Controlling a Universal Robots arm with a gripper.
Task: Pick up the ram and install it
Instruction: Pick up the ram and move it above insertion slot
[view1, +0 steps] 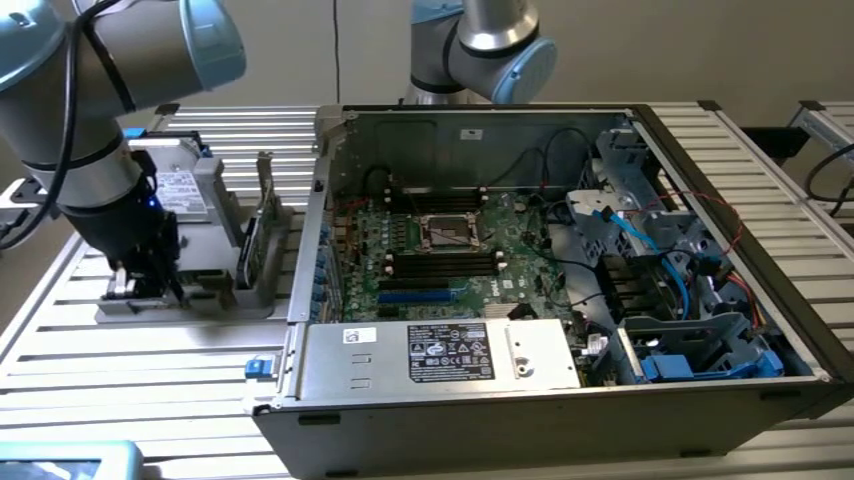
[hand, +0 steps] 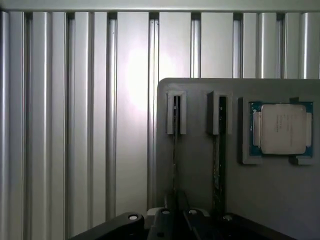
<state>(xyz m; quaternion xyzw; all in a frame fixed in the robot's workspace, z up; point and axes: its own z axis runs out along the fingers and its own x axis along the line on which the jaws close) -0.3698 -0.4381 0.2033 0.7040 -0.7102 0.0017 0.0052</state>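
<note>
Two thin sticks stand on edge in the grey holder (hand: 196, 170) on the slatted table. The gripper (hand: 176, 202) is down over the ram (hand: 175, 150), the stick farther from the processor chip (hand: 284, 129) than the other stick (hand: 220, 150), with its fingers pressed in, pinching it in its slot, well apart from the open computer case (view1: 561, 400).

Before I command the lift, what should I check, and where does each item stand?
1. Gripper lined up with the ram in the grey fixture: ok.
2. Firm hold on the ram: cannot tell.
3. Ram out of its slot: not ok, it sits in the slot.
4. Second stick apart, in the neighbouring slot: ok.
5. Computer case open on top: ok.
6. Motherboard memory slots free: ok.
</note>
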